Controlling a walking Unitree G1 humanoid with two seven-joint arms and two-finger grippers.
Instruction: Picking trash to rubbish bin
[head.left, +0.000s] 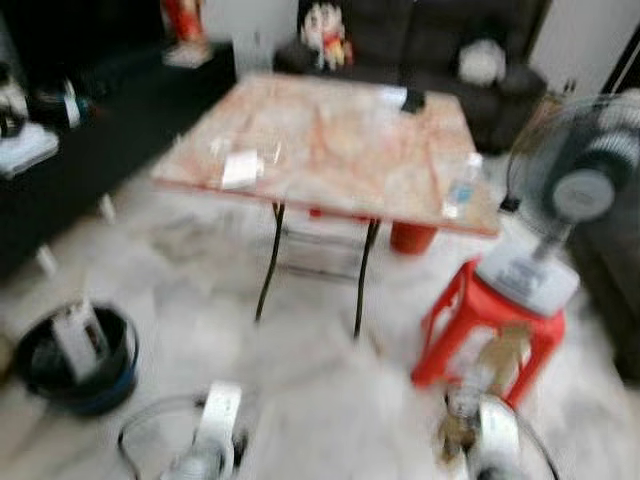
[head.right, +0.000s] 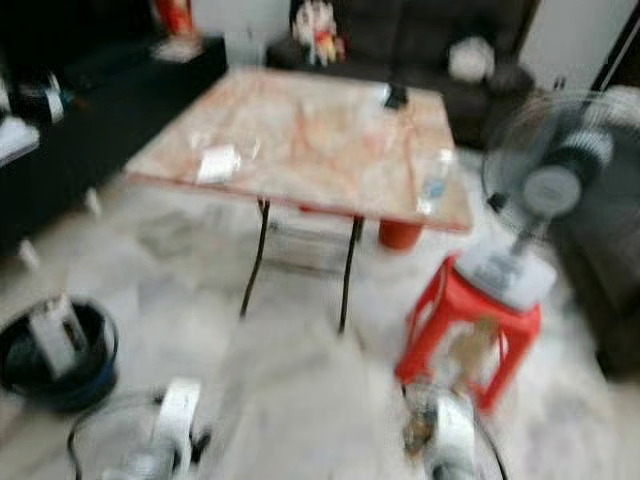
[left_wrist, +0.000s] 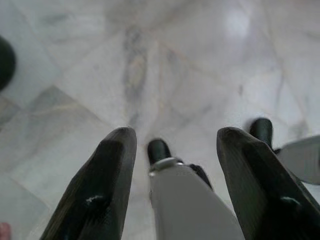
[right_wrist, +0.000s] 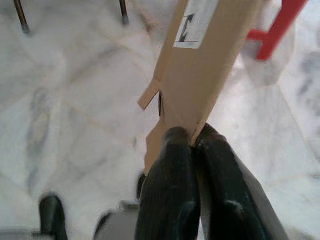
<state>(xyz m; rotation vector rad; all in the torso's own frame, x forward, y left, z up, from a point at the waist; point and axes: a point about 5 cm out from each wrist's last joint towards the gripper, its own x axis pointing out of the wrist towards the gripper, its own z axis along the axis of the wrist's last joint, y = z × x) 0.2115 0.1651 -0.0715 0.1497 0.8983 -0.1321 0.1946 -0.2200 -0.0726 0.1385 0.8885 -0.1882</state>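
Right wrist view: right tool (right_wrist: 196, 137) clamps flat cardboard piece (right_wrist: 202, 65).

The right gripper (right_wrist: 195, 137) is pinched tight on a flat cardboard piece (right_wrist: 200, 65). The left gripper (left_wrist: 175, 145) hangs low with fingers spread apart, seemingly idle.

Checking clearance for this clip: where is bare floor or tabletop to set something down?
Free: marble floor between bin and red stool, and the table centre. Crowded: the stool carrying a fan, and the table's edges with white paper and bottle.
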